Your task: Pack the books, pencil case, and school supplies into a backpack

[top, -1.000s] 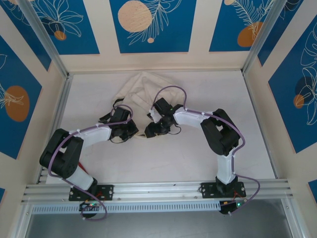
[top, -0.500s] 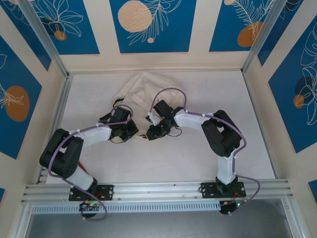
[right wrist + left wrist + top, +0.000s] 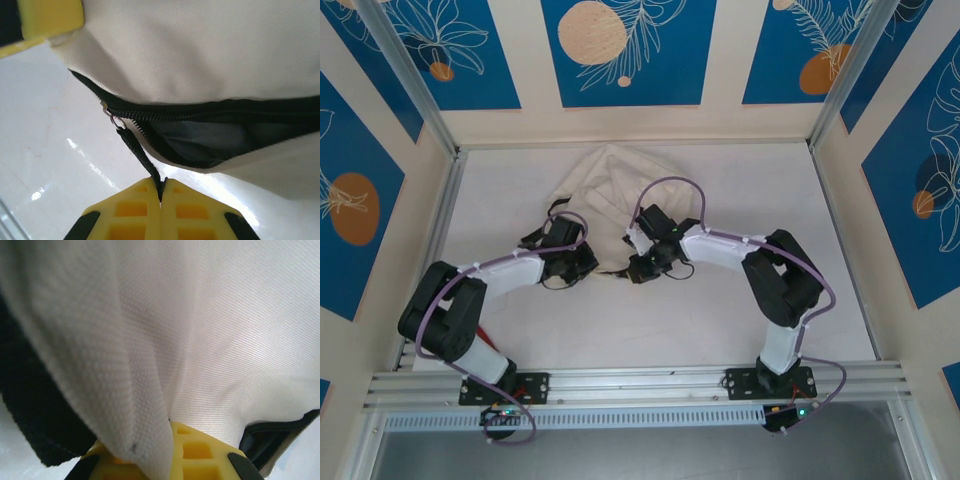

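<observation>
We are closing the zip: our right gripper [image 3: 161,192] is clamped on the black zip pull [image 3: 140,152] of the backpack [image 3: 605,180], which lies far-centre on the table [image 3: 740,300], just beyond both wrists. Our left gripper [image 3: 167,445] pinches a fold of its cream fabric. Next, we judge, a steady pull along the zip while the left braces

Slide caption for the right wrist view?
Right gripper shut on the black zip pull of the cream backpack, zip partly open.

Colours on my feed
I see a cream-white backpack [image 3: 200,50] with black zip [image 3: 225,106], yellow jaws, white surface [image 3: 40,140], blue floral walls [image 3: 660,70].
</observation>
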Tool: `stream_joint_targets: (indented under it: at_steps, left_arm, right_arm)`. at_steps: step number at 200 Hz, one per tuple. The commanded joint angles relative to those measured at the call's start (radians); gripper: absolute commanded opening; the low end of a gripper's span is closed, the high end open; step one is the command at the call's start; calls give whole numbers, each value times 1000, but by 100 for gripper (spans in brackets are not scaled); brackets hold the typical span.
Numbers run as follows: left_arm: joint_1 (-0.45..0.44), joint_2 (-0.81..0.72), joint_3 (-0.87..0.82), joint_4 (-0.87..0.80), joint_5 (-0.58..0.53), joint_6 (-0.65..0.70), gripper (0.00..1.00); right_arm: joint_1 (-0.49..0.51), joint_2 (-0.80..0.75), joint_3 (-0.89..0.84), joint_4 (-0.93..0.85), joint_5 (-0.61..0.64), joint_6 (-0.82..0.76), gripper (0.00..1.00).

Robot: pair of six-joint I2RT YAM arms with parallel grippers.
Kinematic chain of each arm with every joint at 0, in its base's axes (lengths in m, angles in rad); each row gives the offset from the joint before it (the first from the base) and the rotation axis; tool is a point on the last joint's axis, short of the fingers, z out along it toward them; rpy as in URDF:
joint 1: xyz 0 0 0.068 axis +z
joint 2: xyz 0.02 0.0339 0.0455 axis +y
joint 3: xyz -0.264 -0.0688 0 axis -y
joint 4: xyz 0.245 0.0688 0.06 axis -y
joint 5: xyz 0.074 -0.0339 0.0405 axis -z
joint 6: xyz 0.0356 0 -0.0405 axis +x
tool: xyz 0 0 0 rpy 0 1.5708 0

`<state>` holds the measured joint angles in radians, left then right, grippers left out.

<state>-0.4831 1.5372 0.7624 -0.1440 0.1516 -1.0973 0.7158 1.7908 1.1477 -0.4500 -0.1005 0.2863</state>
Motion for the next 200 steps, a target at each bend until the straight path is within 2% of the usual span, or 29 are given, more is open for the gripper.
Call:
stream_joint_targets:
  at_steps: [1,70,97,113,144,200]
  left_arm:
    - [1,-25,-29,-80,-84,17,0]
    - [11,-56,-69,-153,-144,15,0]
    - [16,-53,-72,-143,-133,20,0]
    - [16,-48,-72,-104,-101,27,0]
    - [16,-43,-50,-52,-46,35,0]
    - [8,-6,-21,38,34,-2,0]
  right_arm:
    - [-7,-47,-16,-87,179,39,0]
    - [-19,39,90,-218,383,142,0]
    - [-22,26,93,-232,390,151,0]
    - [-4,4,93,-198,300,127,0]
    - [53,-26,101,-80,-7,151,0]
    - [131,48,192,113,-241,281,0]
